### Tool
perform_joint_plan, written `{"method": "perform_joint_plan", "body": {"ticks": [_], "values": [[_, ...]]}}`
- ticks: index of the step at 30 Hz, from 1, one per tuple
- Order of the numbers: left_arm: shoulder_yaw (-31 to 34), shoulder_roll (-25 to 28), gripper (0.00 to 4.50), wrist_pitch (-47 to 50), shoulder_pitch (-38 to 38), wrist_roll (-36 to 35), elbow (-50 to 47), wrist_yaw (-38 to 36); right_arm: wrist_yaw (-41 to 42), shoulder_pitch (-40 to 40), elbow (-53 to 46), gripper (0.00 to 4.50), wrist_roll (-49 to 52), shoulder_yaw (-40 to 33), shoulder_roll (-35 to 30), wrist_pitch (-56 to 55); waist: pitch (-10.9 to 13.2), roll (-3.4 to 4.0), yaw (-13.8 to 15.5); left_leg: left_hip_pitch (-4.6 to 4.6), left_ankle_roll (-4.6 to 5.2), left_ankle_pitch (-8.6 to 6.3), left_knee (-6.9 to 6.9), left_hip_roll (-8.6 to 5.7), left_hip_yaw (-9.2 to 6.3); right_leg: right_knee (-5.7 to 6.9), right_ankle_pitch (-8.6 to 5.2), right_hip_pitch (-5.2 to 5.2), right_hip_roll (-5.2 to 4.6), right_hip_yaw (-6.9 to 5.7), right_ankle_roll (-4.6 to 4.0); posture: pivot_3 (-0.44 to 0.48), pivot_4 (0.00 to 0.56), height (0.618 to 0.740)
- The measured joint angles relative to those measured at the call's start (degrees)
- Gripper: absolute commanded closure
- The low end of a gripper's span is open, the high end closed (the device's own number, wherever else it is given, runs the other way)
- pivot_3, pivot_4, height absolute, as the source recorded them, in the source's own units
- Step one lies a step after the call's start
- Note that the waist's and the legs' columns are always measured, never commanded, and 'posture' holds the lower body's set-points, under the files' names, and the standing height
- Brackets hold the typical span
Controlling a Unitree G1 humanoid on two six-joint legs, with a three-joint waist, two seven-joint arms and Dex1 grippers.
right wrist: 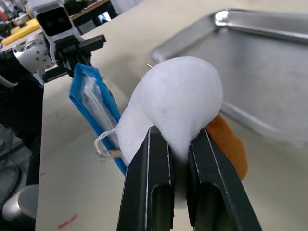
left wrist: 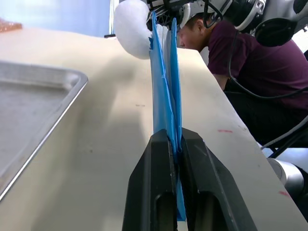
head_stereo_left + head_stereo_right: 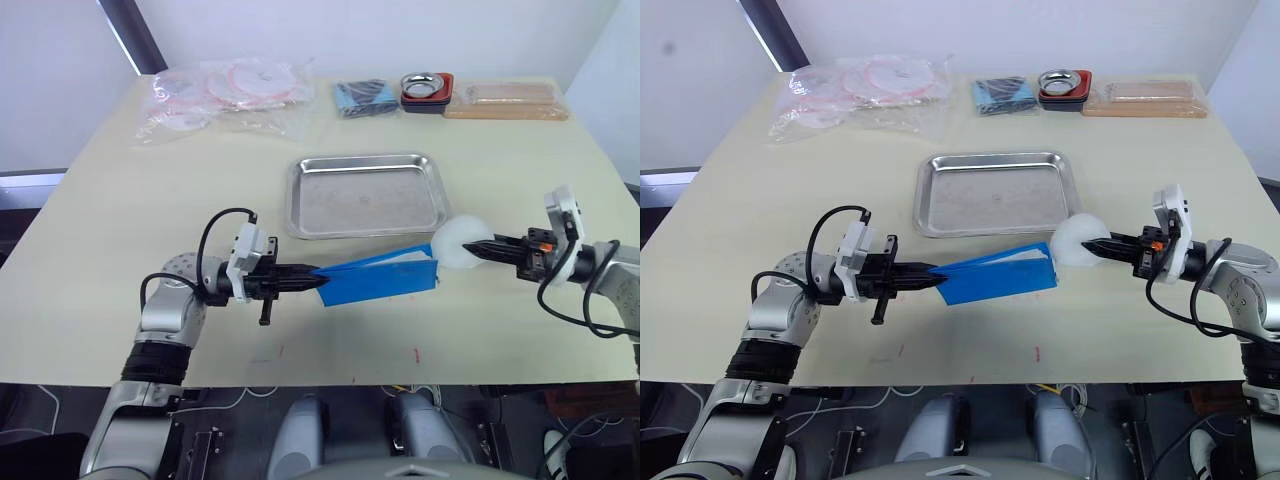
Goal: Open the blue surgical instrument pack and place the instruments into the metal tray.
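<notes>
The blue surgical instrument pack (image 3: 380,278) hangs edge-up just above the table, held by my left gripper alone in front of the metal tray (image 3: 368,195). My left gripper (image 3: 310,280) is shut on the pack's left end; in the left wrist view the black fingers (image 2: 154,183) pinch the blue edge (image 2: 163,96). My right gripper (image 3: 478,247) is shut on a separate fluffy white thing beside the pack's right end, with an orange patch (image 1: 231,144) behind it. The clear-pocketed lining (image 1: 96,108) shows between the blue edges. The instruments are hidden. The tray holds nothing.
Along the table's far edge lie clear bags of pink-and-white rings (image 3: 225,95), a dark blue folded bundle (image 3: 365,97), a small metal bowl on a red base (image 3: 427,88) and a tan flat box (image 3: 505,100). A person in a maroon shirt (image 2: 250,57) sits beyond the right arm.
</notes>
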Motion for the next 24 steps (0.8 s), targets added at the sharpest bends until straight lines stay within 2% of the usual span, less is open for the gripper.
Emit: {"method": "perform_joint_plan", "body": {"ticks": [8,16,24], "values": [[-1.65,1.4,4.5,0.18,-0.01,1.85,0.18,-0.45,-0.27,-0.54,-1.95,4.43,-0.75,1.14,-0.16,-1.87,0.0,0.0,-0.06,0.01,0.0,0.0,0.0,0.0,0.0,0.0,0.0,0.0,0.01,0.0,0.0,0.0,0.15,0.74],[-3.02,3.02,4.5,-0.56,-1.96,4.16,0.89,-0.84,-3.08,-3.29,-1.96,4.43,7.47,-4.23,2.11,1.77,0.0,0.0,-0.07,0.02,0.0,0.0,-0.01,0.0,-0.01,0.01,0.0,0.0,0.01,0.0,0.0,0.0,0.15,0.74],[-3.49,3.04,4.5,-0.68,-2.51,4.36,1.38,-0.82,-6.46,-3.15,-3.8,4.43,12.4,-5.09,4.39,4.49,0.0,0.0,0.03,0.0,0.0,0.0,0.0,0.0,0.01,0.01,0.0,0.0,-0.01,0.0,0.0,0.0,0.15,0.74]]}}
